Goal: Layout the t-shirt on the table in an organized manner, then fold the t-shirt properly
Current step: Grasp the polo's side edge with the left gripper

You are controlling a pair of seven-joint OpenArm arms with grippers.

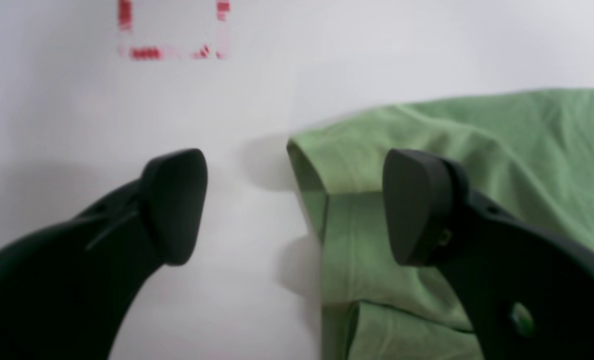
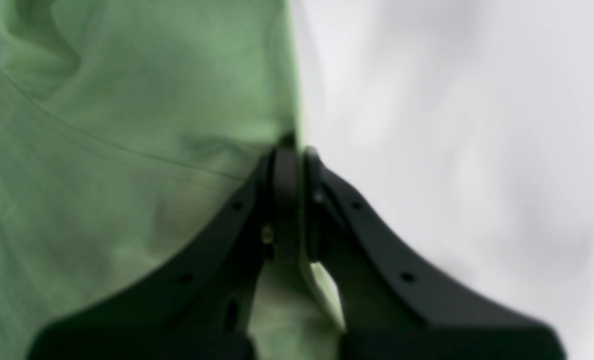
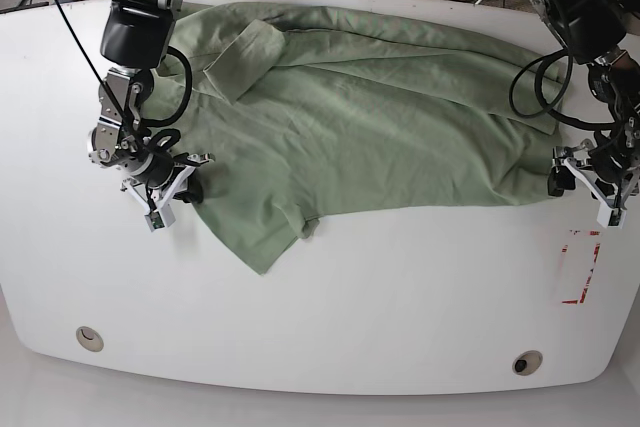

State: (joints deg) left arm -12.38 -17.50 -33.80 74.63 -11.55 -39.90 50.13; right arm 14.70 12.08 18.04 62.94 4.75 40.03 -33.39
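The sage-green t-shirt (image 3: 380,117) lies spread and wrinkled across the far half of the white table (image 3: 350,317), its collar at the far left. In the base view my right gripper (image 3: 192,187) is at the shirt's left edge. The right wrist view shows that gripper (image 2: 294,150) shut on the t-shirt (image 2: 127,125) right at its border. My left gripper (image 3: 578,192) stands at the shirt's right end. In the left wrist view it (image 1: 294,207) is open. A folded edge of the t-shirt (image 1: 501,150) lies between and under the fingers (image 1: 416,205), and nothing is gripped.
A red tape rectangle (image 3: 580,267) marks the table just in front of the left gripper, also seen as red tape (image 1: 172,35) in the left wrist view. Two round cable holes (image 3: 89,337) (image 3: 526,362) sit near the front edge. Cables lie on the floor beyond the far edge.
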